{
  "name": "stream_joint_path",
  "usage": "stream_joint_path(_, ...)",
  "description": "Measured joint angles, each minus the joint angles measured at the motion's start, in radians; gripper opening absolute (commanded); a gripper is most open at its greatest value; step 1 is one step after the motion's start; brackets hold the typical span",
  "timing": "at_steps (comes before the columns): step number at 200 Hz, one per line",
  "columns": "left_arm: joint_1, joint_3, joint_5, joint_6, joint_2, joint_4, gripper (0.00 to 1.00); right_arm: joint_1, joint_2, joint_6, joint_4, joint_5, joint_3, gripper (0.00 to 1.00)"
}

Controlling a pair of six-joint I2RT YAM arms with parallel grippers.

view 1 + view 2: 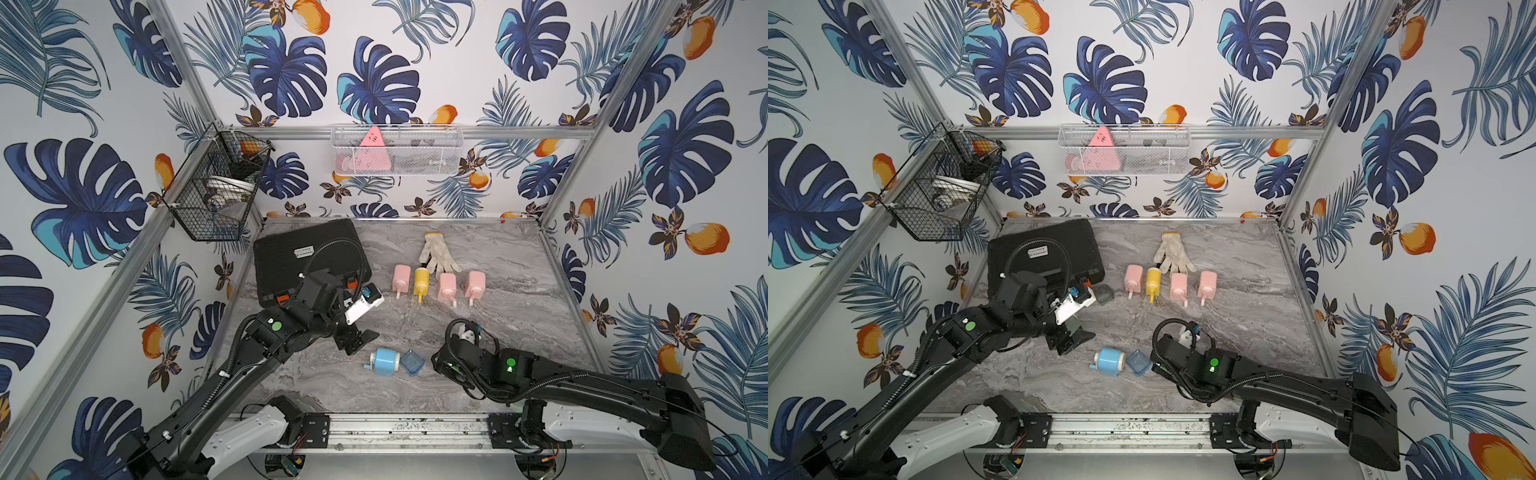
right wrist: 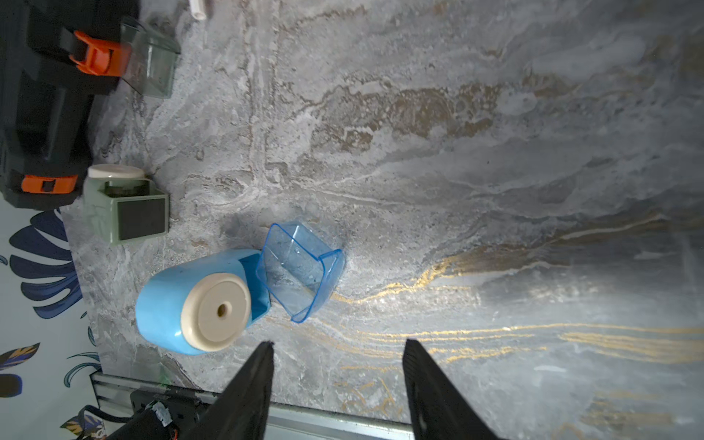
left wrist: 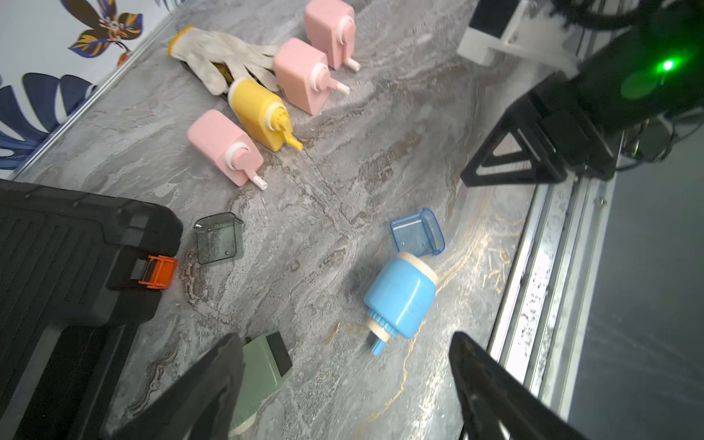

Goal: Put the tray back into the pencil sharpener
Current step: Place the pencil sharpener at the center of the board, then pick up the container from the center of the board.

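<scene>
A blue pencil sharpener (image 1: pixel 384 360) (image 1: pixel 1111 361) lies on its side near the table's front, crank pointing left. Its clear blue tray (image 1: pixel 412 362) (image 2: pixel 301 266) rests outside it, touching the cream end (image 2: pixel 215 310). My right gripper (image 2: pixel 338 344) hovers just right of the tray, open and empty. My left gripper (image 3: pixel 344 339) hangs open behind and to the left of the sharpener (image 3: pixel 400 293), with nothing between its fingers. A green sharpener (image 3: pixel 266 365) (image 2: pixel 125 213) sits by one left finger, and its smoky tray (image 3: pixel 219 238) lies apart near the case.
A black case (image 1: pixel 307 249) with orange latches fills the back left. Three pink sharpeners (image 1: pixel 446 284) and a yellow one (image 1: pixel 420 280) lie in a row mid-table, with a white glove (image 1: pixel 436 251) behind them. The metal rail (image 1: pixel 407 430) runs along the front edge.
</scene>
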Motion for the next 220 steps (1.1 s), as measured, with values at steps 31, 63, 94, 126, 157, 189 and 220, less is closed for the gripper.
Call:
stream_joint_path(31,-0.034,-0.02,0.04,0.154,0.06,-0.03,0.99,-0.001,-0.008,0.089,0.083,-0.051,-0.069,0.52)
stream_joint_path(63,-0.056,-0.016,0.097,0.277,0.177,-0.042,0.99,-0.002,0.012,0.159,0.152,-0.085,-0.087,0.46)
stream_joint_path(94,-0.078,-0.004,0.111,0.338,0.285,-0.042,0.99,-0.005,0.061,0.186,0.192,-0.1,-0.082,0.42)
stream_joint_path(126,-0.085,-0.005,0.118,0.373,0.354,-0.02,0.99,-0.033,0.118,0.186,0.24,-0.129,-0.076,0.41)
stream_joint_path(157,-0.086,-0.026,0.114,0.386,0.388,0.027,0.99,-0.098,0.173,0.174,0.327,-0.193,-0.098,0.37)
stream_joint_path(189,-0.087,-0.052,0.109,0.394,0.428,0.072,0.99,-0.155,0.225,0.153,0.385,-0.263,-0.107,0.35)
stream_joint_path(220,-0.087,-0.063,0.091,0.408,0.466,0.099,0.98,-0.163,0.257,0.129,0.412,-0.313,-0.095,0.33)
